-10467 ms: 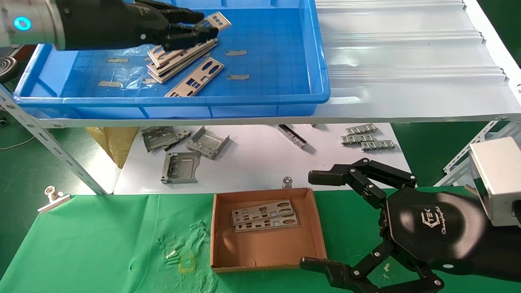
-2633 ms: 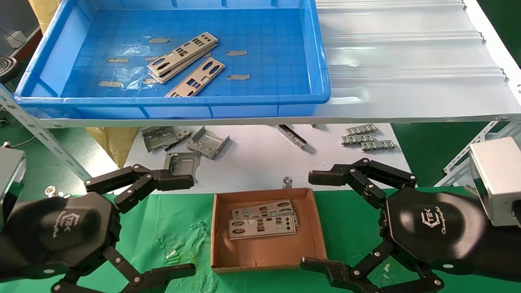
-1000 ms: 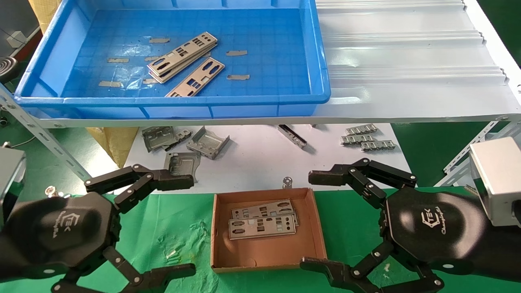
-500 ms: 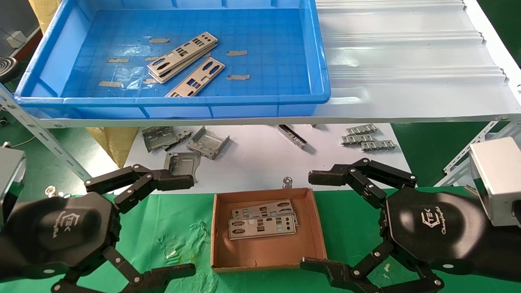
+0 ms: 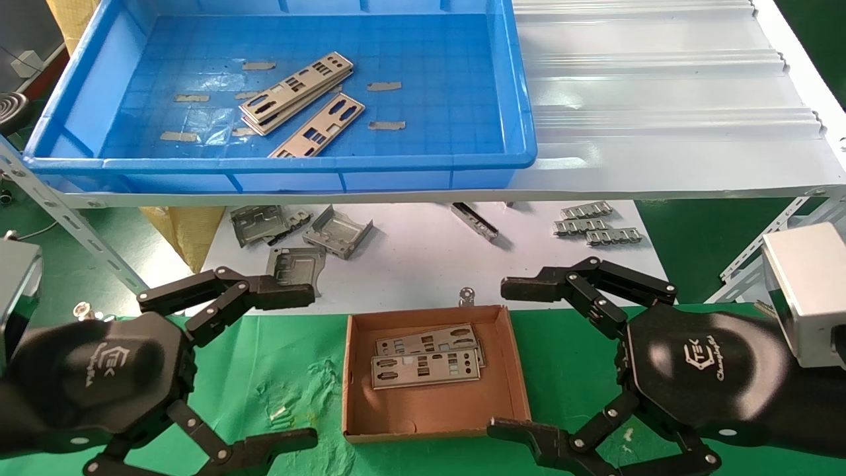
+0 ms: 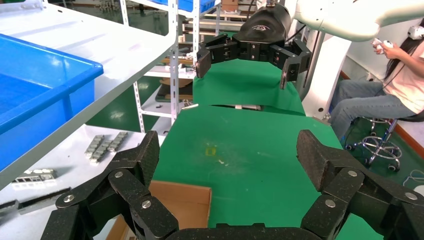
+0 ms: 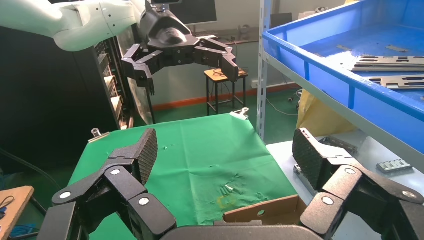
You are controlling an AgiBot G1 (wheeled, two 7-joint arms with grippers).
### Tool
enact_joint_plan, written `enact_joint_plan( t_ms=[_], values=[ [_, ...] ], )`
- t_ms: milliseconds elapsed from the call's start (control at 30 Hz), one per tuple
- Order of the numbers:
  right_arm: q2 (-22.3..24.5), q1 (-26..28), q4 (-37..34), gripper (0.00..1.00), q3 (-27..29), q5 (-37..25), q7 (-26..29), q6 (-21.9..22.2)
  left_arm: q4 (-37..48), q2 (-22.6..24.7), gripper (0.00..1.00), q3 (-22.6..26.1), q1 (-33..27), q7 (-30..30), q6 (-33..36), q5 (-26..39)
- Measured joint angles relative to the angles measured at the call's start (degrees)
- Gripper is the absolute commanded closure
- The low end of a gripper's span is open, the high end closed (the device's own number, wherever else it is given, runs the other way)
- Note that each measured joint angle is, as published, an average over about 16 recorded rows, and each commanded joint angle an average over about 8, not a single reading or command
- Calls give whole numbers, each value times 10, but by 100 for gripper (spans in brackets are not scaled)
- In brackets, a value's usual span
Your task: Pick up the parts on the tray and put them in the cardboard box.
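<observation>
Several silver-grey punched parts (image 5: 295,92) lie in the blue tray (image 5: 277,163) on the upper shelf: a stack, and a single plate (image 5: 317,125) beside it. Stacked parts (image 5: 426,367) rest in the brown cardboard box (image 5: 434,420) on the green cloth. My left gripper (image 5: 294,367) hangs open and empty left of the box. On the box's right, my right gripper (image 5: 512,360) is open and empty too. In the left wrist view the left gripper (image 6: 227,157) has a box corner (image 6: 182,205) by it. The right gripper (image 7: 225,155) in the right wrist view sits above the box's edge (image 7: 260,210).
Bent grey brackets (image 5: 297,244) and small ridged strips (image 5: 595,225) lie on the white sheet (image 5: 410,264) under the shelf. A metal clip (image 5: 82,311) rests at the cloth's left edge. A slanted shelf strut (image 5: 73,225) stands on the left.
10.5 s ago my left gripper was up in the tray on a plate; it now hangs open left of the box, which holds one more plate. Nothing moved in the last 2.6 s.
</observation>
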Motion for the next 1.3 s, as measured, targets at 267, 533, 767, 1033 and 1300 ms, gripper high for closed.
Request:
enact_joint_plan(
  t_ms=[267, 533, 767, 1033, 1300],
  values=[
    [0, 0, 0, 0, 0, 0, 0, 0, 0, 0, 0, 0, 0, 0, 0, 0],
    [0, 0, 0, 0, 0, 0, 0, 0, 0, 0, 0, 0, 0, 0, 0, 0],
    [0, 0, 0, 0, 0, 0, 0, 0, 0, 0, 0, 0, 0, 0, 0, 0],
    [0, 0, 0, 0, 0, 0, 0, 0, 0, 0, 0, 0, 0, 0, 0, 0],
    [0, 0, 0, 0, 0, 0, 0, 0, 0, 0, 0, 0, 0, 0, 0, 0]
  ],
)
